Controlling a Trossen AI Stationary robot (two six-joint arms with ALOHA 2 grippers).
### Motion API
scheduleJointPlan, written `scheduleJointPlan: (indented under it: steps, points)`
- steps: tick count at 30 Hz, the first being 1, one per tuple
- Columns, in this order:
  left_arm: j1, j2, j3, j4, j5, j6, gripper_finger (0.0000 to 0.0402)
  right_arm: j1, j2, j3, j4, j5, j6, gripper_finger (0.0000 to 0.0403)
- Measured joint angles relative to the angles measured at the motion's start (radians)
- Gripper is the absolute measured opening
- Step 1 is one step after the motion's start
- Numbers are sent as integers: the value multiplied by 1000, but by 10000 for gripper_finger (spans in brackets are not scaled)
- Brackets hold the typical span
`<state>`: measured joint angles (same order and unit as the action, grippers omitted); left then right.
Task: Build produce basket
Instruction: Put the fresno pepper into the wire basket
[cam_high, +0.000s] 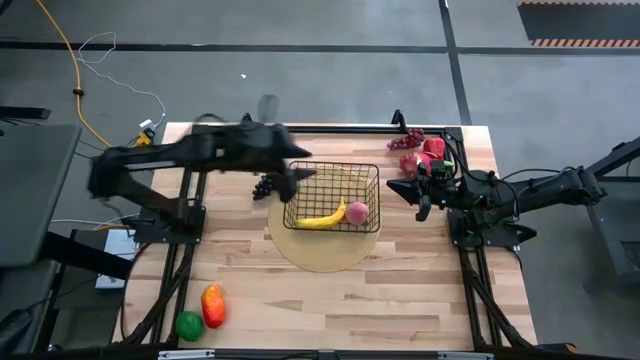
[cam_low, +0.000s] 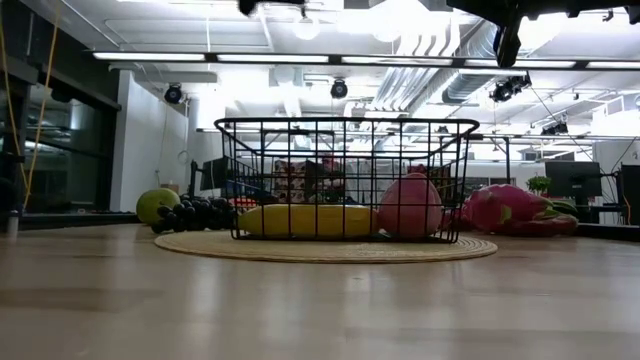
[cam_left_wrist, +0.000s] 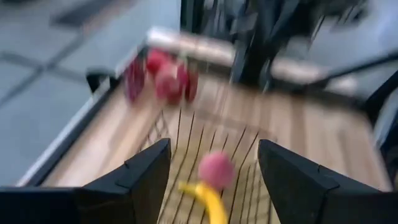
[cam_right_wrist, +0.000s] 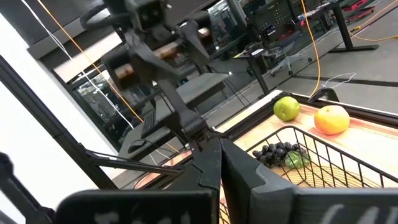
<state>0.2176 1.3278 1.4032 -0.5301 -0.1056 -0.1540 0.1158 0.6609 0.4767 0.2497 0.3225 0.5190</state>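
Over the far-left corner of the basket (cam_high: 333, 197), the left gripper (cam_high: 290, 180) is held spread and empty. A banana (cam_high: 322, 218) and peach (cam_high: 357, 212) are already inside. The purple grapes (cam_high: 264, 186) are left just outside; they could be knocked away by a low sweep. The right gripper (cam_high: 420, 196) is pressed together.

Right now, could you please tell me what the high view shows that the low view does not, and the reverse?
Only the high view shows the red-orange toy mango and green ball at the table's near-left corner, plus the left pincer, open at the basket's left end.

Only the low view shows the ceiling lights and room beyond.

Both show the black wire-grid basket holding a yellow toy banana and pink peach, with dark purple grapes outside.
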Motion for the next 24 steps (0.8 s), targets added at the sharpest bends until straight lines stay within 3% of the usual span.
scheduleJointPlan:
  steps: [6,12,17,24]
  points:
    - [-5,-331,-313,273,-14,-49,231,0,0,0,0,0,-2,0]
    - [-10,-582,-566,468,-35,-86,231,0,0,0,0,0,-3,0]
    - [-10,-683,-649,485,-40,-100,231,0,0,0,-1,0,-3,0]
    - [-10,-697,-653,468,-40,-78,231,0,0,0,-1,0,-3,0]
